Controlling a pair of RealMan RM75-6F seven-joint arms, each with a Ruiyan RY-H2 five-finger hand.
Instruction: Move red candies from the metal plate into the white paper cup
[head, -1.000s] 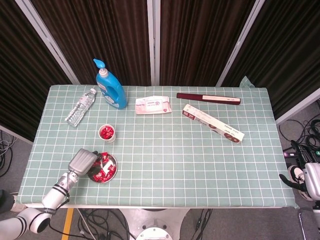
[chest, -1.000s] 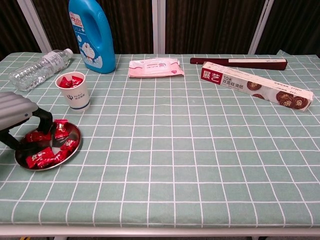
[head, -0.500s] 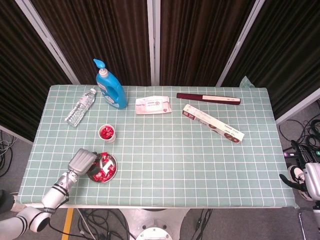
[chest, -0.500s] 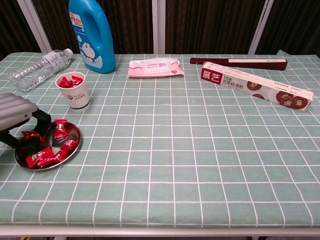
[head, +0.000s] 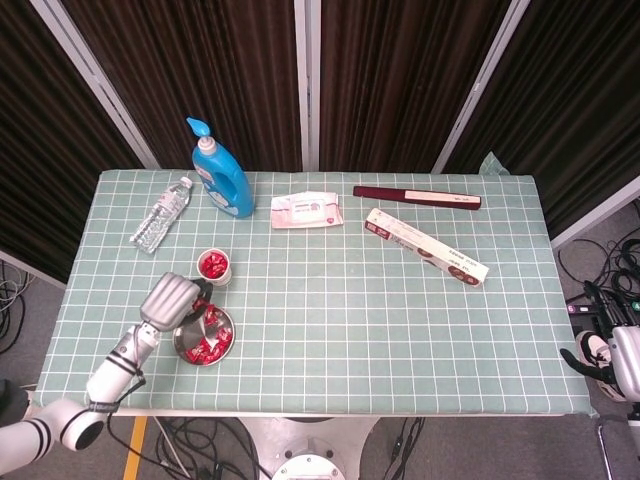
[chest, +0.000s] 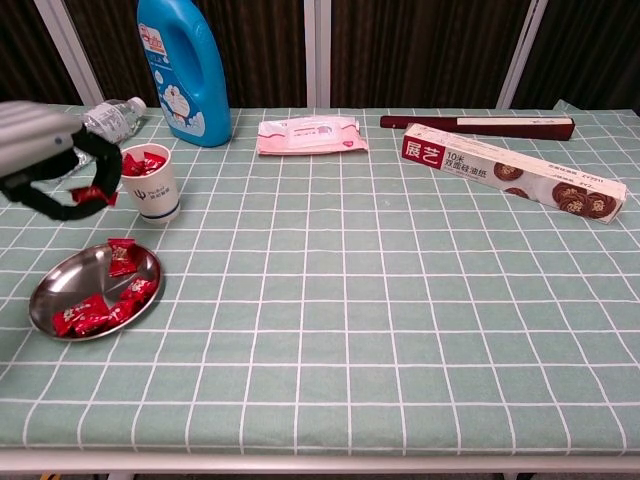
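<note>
1. The left hand (chest: 45, 160) hangs raised above the table, fingers curled, pinching a red candy (chest: 92, 195) at its tips.
2. The right hand (head: 622, 362) sits off beyond the table's edge, its fingers unclear.

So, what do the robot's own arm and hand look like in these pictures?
The left hand has a ribbed silver-grey back and black fingers. In the head view its arm is silver-grey with dark joint rings and a white segment at the base. Of the right arm, only a white-grey part shows at the frame edge.
</note>
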